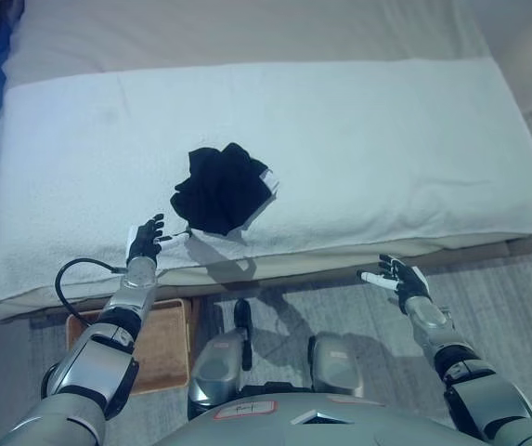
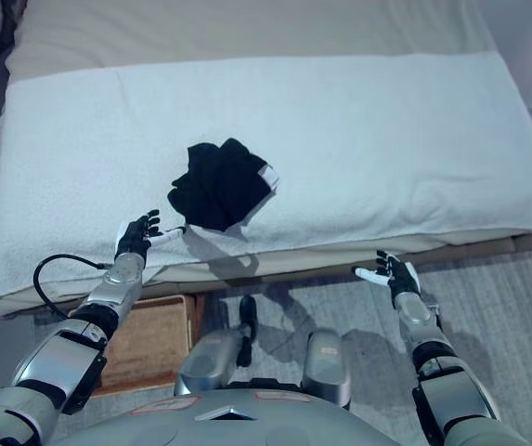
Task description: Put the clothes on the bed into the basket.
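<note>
A crumpled black garment [image 1: 221, 188] with a white label lies on the white-covered bed [image 1: 395, 149], just beyond the left hand [image 1: 145, 240], whose fingers are spread and hold nothing. Below that hand's arm, a wicker basket [image 1: 168, 346] shows only partly, its contents hidden. The right hand [image 1: 397, 279] hovers spread above the floor, well apart.

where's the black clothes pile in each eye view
Left eye view: the black clothes pile lies left of centre on the white bed cover, near its front edge.
Right eye view: same place, slightly further left.
Shared landmark: the left robot hand, just below-left of the pile.
</note>
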Tool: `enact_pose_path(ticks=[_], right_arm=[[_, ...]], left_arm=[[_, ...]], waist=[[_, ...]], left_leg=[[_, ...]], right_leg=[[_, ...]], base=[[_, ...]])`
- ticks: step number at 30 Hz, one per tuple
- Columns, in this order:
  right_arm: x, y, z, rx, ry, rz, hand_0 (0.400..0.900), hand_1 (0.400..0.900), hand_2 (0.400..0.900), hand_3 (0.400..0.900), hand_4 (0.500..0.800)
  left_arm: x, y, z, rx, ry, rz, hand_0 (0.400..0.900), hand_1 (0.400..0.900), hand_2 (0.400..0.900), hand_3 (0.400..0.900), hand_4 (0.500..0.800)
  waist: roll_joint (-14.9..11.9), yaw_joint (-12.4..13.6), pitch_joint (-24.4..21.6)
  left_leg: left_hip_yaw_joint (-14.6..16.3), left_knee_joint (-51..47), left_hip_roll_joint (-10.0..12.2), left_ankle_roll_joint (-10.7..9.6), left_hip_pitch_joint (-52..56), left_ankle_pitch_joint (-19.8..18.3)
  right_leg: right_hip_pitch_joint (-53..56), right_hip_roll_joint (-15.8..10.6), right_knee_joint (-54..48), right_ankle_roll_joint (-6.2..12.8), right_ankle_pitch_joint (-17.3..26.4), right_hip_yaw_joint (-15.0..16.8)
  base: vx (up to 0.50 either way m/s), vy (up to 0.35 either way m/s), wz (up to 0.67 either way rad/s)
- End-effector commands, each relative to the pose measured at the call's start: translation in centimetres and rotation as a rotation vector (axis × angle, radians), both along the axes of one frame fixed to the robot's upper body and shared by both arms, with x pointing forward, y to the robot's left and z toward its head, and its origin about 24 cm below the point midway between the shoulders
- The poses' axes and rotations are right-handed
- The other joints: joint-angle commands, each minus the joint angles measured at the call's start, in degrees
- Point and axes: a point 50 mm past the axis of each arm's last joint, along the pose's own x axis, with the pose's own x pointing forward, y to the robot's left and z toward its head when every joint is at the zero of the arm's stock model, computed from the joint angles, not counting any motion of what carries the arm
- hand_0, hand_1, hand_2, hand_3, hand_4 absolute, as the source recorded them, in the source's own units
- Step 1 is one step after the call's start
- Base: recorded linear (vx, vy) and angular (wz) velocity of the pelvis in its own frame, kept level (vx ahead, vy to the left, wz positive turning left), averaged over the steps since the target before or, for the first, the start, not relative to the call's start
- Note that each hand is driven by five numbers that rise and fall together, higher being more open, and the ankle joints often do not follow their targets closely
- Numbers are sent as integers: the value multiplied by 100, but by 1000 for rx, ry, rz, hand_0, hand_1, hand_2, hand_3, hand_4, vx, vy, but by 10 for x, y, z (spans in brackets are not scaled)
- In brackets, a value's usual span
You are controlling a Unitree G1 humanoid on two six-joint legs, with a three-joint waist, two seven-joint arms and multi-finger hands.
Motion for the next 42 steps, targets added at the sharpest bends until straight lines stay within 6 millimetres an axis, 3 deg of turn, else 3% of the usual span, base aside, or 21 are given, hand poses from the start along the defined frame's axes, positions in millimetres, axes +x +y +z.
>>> enact_pose_path(ticks=[1,3,6,8,11,16,26,30,35,42], right_arm=[[16,-19,24,-44,-123,-44,900,900,900,900,800],[23,-20,29,-50,-140,-39,900,900,900,900,800],[35,-18,37,-69,-165,-8,900,900,900,900,800],[38,-18,39,-77,-168,2,900,900,900,900,800],[42,-17,43,-92,-179,27,900,900,900,900,800],[48,-17,50,-99,-211,43,900,900,900,900,800],[75,6,75,-110,-326,178,900,900,900,900,800],[73,9,77,-113,-350,209,900,900,900,900,800],[72,10,83,-109,-388,222,900,900,900,900,800],[83,12,111,-126,-492,277,900,900,900,900,800]], left_arm=[[37,5,46,60,-198,-15,900,900,900,900,800],[41,9,52,120,-191,-16,900,900,900,900,800],[45,19,60,192,-187,11,900,900,900,900,800],[45,24,62,218,-186,32,900,900,900,900,800],[47,30,67,241,-184,78,900,900,900,900,800],[54,41,83,279,-199,123,900,900,900,900,800],[66,69,127,391,-241,271,900,900,900,900,800],[67,81,147,486,-258,352,900,900,900,900,800],[67,87,158,533,-270,398,900,900,900,900,800],[69,96,181,529,-309,449,900,900,900,900,800]], waist=[[-232,-279,-99],[-389,-366,-25],[-513,-417,84],[-579,-386,111],[-660,-401,154],[-680,-531,187],[-738,-891,273],[-787,-1069,240],[-777,-1198,186],[-817,-1366,198]], left_leg=[[-250,650,78,-797,-380,-353],[-309,705,26,-903,-315,-500],[-331,863,82,-996,-288,-720],[-318,1005,101,-1023,-361,-784],[-322,1018,254,-1107,-532,-743],[-359,951,450,-1227,-808,-596],[-61,816,674,-1319,-1271,-440],[1,865,727,-1354,-1530,-428],[-27,916,759,-1395,-1840,-413],[-115,1463,815,-1373,-2611,-630]], right_leg=[[-254,-146,-1674,21,1076,-77],[-292,-216,-2585,173,1219,-175],[-371,-242,-3084,244,1370,-301],[-313,-266,-3236,256,1408,-339],[-288,-102,-3472,224,1507,-341],[-465,-4,-3493,182,1494,-399],[-1181,183,-3561,166,1698,-99],[-1452,235,-3611,180,1780,-73],[-1719,240,-3645,185,1834,-87],[-2266,310,-3542,158,1866,-53]], base=[[150,-115,47],[167,-141,37],[76,-129,9],[-7,-102,-14],[-25,-115,-5],[-37,-84,2],[-56,-15,-27],[-25,-28,-13],[-3,-5,-1],[-29,-12,-3]])
